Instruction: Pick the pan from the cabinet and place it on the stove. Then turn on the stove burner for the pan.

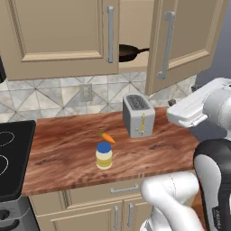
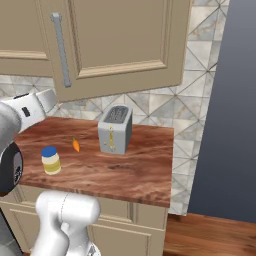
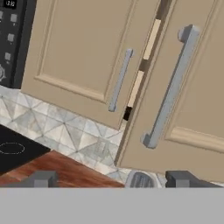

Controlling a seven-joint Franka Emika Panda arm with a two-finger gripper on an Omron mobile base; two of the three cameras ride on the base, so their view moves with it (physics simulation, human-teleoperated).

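Note:
The pan [image 1: 128, 52] sits dark and round on a shelf inside the tan wall cabinet [image 1: 58, 36], seen through the gap between the shut left door and the right door [image 1: 180, 40], which is swung open. In the hand view my gripper [image 3: 113, 181] is open, fingertips [image 3: 43, 179] wide apart with nothing between them, a short way back from the open door's silver bar handle [image 3: 170, 87]. The stove [image 1: 13, 153] lies at the counter's left end, its black glass marked with thin white rings [image 1: 4, 137]. I cannot tell which ring is the task's stove burner.
A silver toaster [image 1: 139, 115], a small carrot [image 1: 107, 136] and a blue-lidded jar [image 1: 104, 155] stand on the wooden counter [image 1: 58, 153]. A black microwave [image 3: 11, 35] hangs left of the cabinet. A dark wall [image 2: 225, 110] bounds the counter's right end.

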